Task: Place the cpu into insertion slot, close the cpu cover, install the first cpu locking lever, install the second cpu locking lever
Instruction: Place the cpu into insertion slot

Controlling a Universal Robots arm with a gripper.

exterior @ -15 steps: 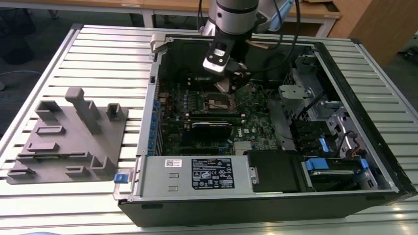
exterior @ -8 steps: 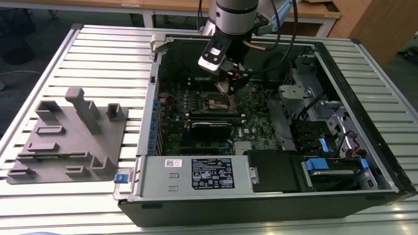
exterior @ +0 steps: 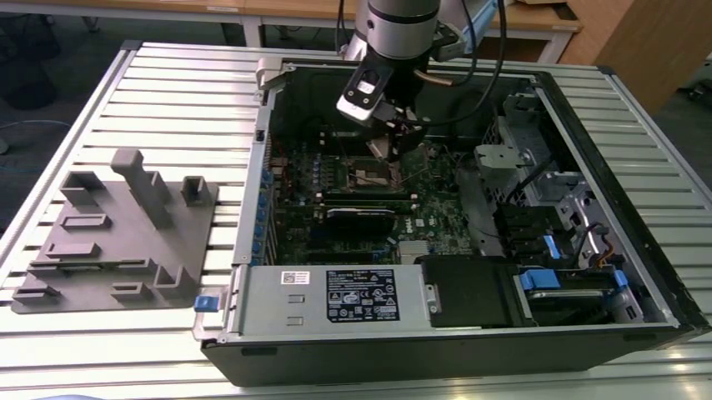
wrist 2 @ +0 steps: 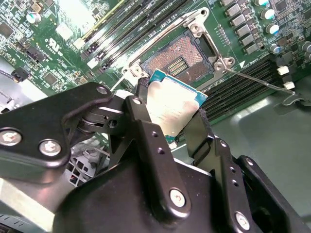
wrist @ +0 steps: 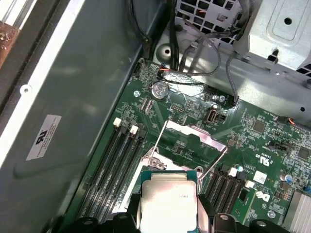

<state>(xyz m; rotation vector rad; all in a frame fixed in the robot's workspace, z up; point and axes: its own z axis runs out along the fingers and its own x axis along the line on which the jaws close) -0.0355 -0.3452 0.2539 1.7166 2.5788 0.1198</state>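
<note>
My gripper (wrist 2: 171,110) is shut on the cpu (wrist 2: 174,104), a flat square chip with a silvery top and a green edge, held by two opposite sides. The chip hangs tilted just above and short of the insertion slot (wrist 2: 181,59), whose dark pin field lies bare inside its metal rim. In the first wrist view the cpu (wrist: 167,200) sits between the fingers (wrist: 206,216), and the cpu cover (wrist: 193,134) stands swung back beyond it. Two thin wire locking levers (wrist: 159,141) stick up unlatched beside the socket. In the exterior view the gripper (exterior: 392,143) hovers over the insertion slot (exterior: 375,173).
The motherboard lies inside an open black computer case (exterior: 623,167). Long black memory slots (wrist 2: 121,29) flank the socket. A power supply (exterior: 333,296) fills the case's near end, and drive bays and cables (exterior: 534,192) line the exterior view's right. A grey fixture block (exterior: 117,233) rests on the slatted table.
</note>
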